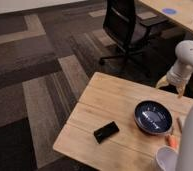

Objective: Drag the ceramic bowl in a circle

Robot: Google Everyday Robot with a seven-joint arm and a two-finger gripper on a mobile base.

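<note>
We see the bowl [153, 117], dark blue with pale streaks inside, sitting on the right part of the wooden counter [110, 102]. A black slab [106, 131], perhaps a phone, lies to its left, well apart. The hand [171, 85] hangs above the counter's far right edge, clear of the bowl; we cannot tell how far open it is. We can read no writing anywhere. An office chair [125, 27] stands beyond.
</note>
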